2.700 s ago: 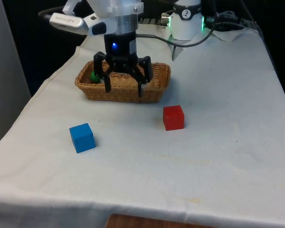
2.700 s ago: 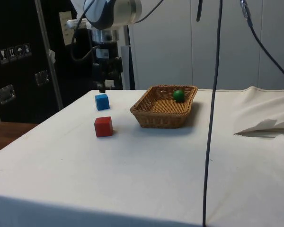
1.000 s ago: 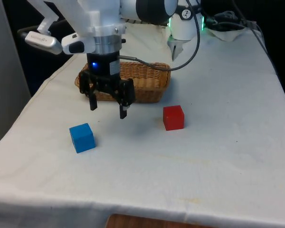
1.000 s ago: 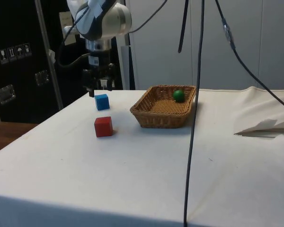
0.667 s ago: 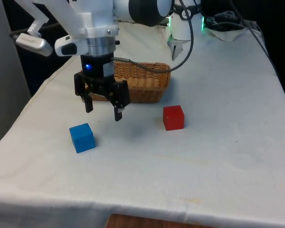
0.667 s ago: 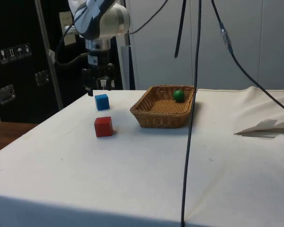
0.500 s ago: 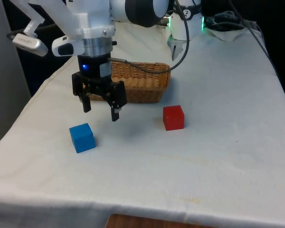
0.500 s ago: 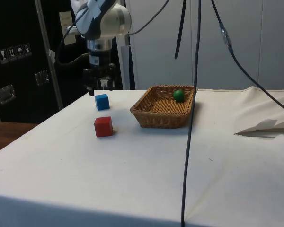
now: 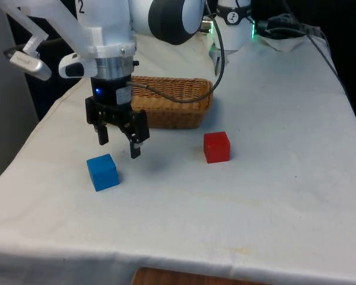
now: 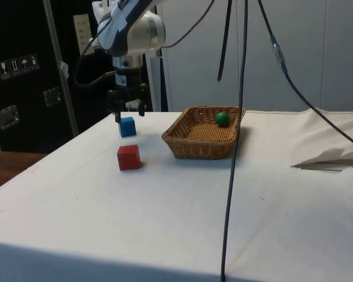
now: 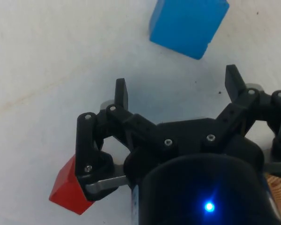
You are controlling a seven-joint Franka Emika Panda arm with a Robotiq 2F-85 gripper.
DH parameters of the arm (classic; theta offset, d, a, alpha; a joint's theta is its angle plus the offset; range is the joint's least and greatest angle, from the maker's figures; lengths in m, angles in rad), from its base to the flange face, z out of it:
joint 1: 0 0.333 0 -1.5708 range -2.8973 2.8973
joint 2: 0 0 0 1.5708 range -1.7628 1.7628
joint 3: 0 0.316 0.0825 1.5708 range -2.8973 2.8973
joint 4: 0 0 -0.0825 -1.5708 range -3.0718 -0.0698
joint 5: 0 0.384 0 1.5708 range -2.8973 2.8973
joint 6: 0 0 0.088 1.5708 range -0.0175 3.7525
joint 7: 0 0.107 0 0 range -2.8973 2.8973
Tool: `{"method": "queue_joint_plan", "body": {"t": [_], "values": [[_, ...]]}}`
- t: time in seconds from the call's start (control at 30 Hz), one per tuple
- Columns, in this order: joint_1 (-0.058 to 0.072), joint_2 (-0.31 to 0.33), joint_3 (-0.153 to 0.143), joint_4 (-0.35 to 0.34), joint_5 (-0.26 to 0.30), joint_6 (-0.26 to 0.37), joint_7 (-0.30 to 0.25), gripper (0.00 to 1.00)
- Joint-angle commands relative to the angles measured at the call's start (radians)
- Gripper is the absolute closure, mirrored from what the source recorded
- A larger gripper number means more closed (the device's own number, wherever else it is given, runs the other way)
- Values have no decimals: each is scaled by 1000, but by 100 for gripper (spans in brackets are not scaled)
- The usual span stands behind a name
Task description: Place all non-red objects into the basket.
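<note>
A blue cube (image 9: pixel 102 171) (image 10: pixel 127 126) (image 11: pixel 188 23) lies on the white cloth at the front view's left. My gripper (image 9: pixel 118 146) (image 10: pixel 127 110) (image 11: pixel 177 84) hangs open and empty just above the cloth, a little beyond the cube and between it and the basket. The wicker basket (image 9: pixel 184 113) (image 10: pixel 182 145) stands behind the gripper, with a green ball (image 10: pixel 222 118) in its far corner. A red cube (image 9: pixel 216 146) (image 10: pixel 129 157) (image 11: pixel 69 192) rests on the cloth to the front view's right of the gripper.
My white arm (image 9: pixel 104 35) leans over the basket's left end in the front view. Cables (image 10: pixel 241 88) hang down in the side view. Crumpled cloth (image 10: pixel 329 157) lies at the side view's right.
My open gripper has moved from in front of the basket out toward the front view's left and down, ending close to the blue cube. The cubes and the ball have not moved.
</note>
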Motion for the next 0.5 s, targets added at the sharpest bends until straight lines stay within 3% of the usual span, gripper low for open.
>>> {"method": "queue_joint_plan", "body": {"t": [0.0, 0.03, 0.1, 0.3, 0.33, 0.37, 0.47], "values": [[-8, 17, 4, 16, 10, 1, 7, 0], [-1, 6, -1, 3, 4, 2, 2, 0], [-9, 28, 3, 25, 19, 2, 11, 0], [-11, 74, -2, 73, 46, -2, 30, 0], [-5, 67, -7, 60, 44, 6, 25, 0], [-11, 81, -4, 81, 49, -3, 33, 0], [-11, 105, -11, 112, 58, -7, 48, 0]]}}
